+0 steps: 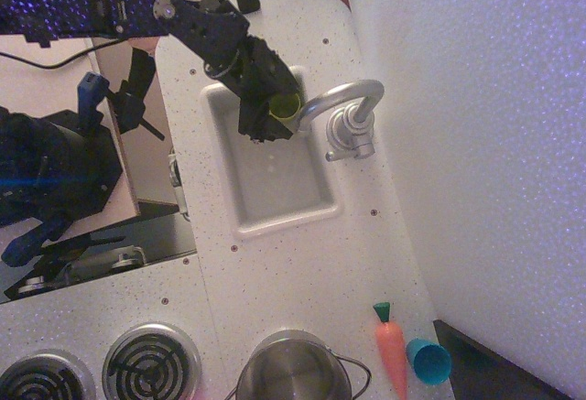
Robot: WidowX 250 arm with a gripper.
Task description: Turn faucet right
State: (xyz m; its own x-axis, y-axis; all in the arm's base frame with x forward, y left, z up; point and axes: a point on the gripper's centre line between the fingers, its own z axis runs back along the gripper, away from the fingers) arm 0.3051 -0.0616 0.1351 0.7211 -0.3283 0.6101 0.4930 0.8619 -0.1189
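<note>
contact step in hand: tool [286,114], grip state unclear, at the spout tip of the faucet [346,112]; next, sideways push.

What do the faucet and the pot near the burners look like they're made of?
Faucet: shiny silver, either metal or chromed plastic; bright highlights run along its curved spout, so the look leaves it open. Pot: probably brushed steel, with a dull grey sheen.

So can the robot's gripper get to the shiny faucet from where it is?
Probably yes. The gripper is over the sink, right at the tip of the faucet spout, with a yellow-green cup between them. Whether its jaws are open is hard to tell.
</note>
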